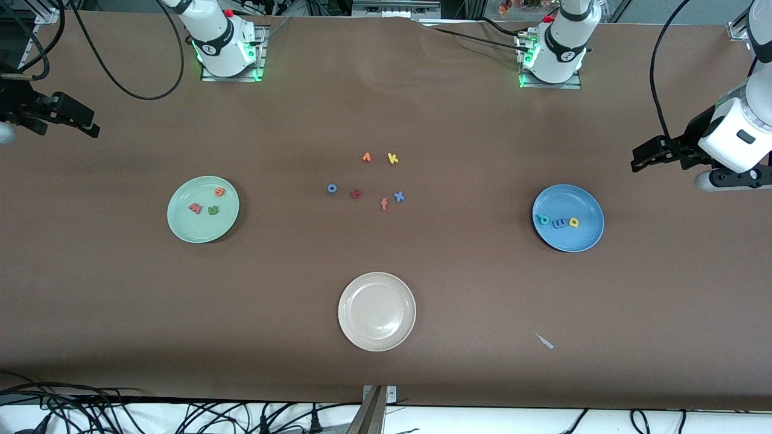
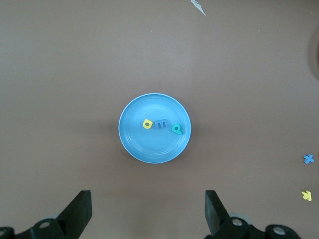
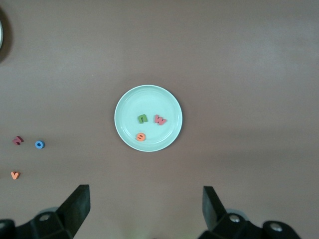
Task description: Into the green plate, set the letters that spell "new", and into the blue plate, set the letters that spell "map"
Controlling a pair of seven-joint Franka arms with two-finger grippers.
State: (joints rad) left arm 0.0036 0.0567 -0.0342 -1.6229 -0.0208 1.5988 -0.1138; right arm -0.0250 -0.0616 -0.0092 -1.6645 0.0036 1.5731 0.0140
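Observation:
The green plate [image 1: 187, 226] lies toward the right arm's end of the table. In it are the green n [image 1: 213, 210], the orange e [image 1: 219, 191] and the salmon-pink w [image 1: 195, 208]. The blue plate [image 1: 573, 238] lies toward the left arm's end and holds the teal p [image 1: 543, 220], the blue m [image 1: 560, 223] and the yellow a [image 1: 573, 222]. My left gripper [image 1: 642, 158] hangs open and empty high over the table's end, past the blue plate [image 2: 130, 144]. My right gripper [image 1: 75, 119] hangs the same way, open and empty, past the green plate [image 3: 129, 107].
A cream-white plate [image 1: 376, 311] lies nearer the front camera, mid-table. Loose letters sit in the middle: orange v [image 1: 366, 157], yellow k [image 1: 392, 158], blue o [image 1: 332, 188], dark red letter [image 1: 356, 193], salmon f [image 1: 384, 204], blue x [image 1: 398, 196]. A white scrap [image 1: 544, 341] lies near the front edge.

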